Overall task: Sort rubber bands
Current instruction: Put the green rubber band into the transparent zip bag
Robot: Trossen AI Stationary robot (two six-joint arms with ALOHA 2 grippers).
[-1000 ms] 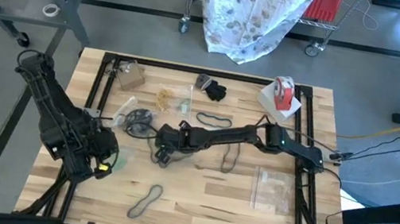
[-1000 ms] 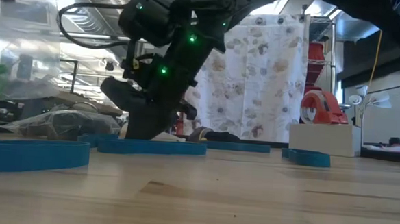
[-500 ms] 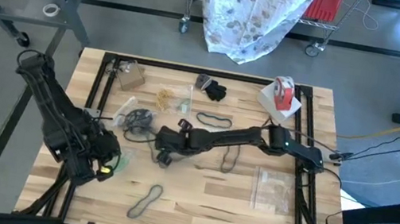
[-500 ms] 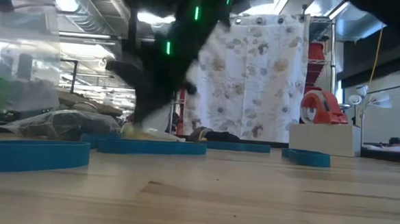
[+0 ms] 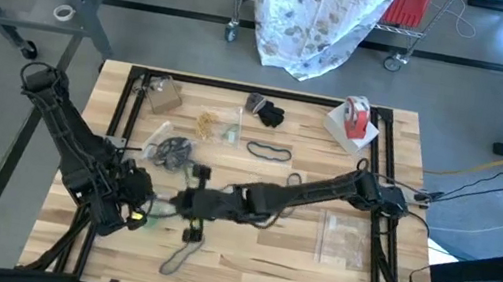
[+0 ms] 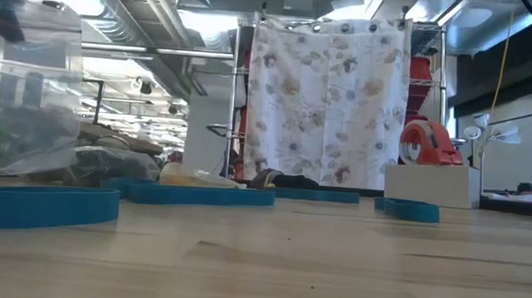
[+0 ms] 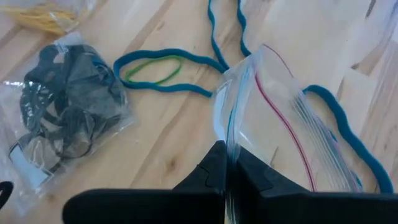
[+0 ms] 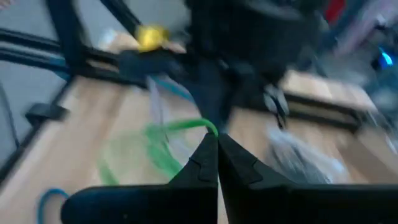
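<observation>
Figure: handover at the bag mouth, with the risks you faced from this point.

Your left claw (image 7: 225, 163) was pressed together on the rim of a clear zip bag (image 7: 292, 134), holding it up near the desk's (image 5: 252, 263) left front. Your right claw (image 8: 212, 155) was pinched shut on a green band (image 8: 180, 127), hanging slack and close to the left arm. In the high view the right claw (image 5: 189, 204) sat just beside the left claw (image 5: 131, 211).

Where the bands lay: a green band inside a blue band (image 7: 155, 68) beside the bag; a dark band (image 5: 181, 251) near the front edge; another loop (image 5: 269, 151) towards the back; a bag of dark bands (image 7: 68, 118) close to the left claw.

Risks, as judgement:
- The bag was gripped at one rim only, so its mouth could have hung nearly flat. The band might then have met the film and dropped outside.
- The green band looked slack. Had you released it too early, it could have fallen clear of the bag, or clung to a finger.
- The two claws stood very near each other; a further reach by the right arm could have struck the left claw or dragged the bag out of its grip.
- A low sweep could have disturbed the blue loops beside the bag.
</observation>
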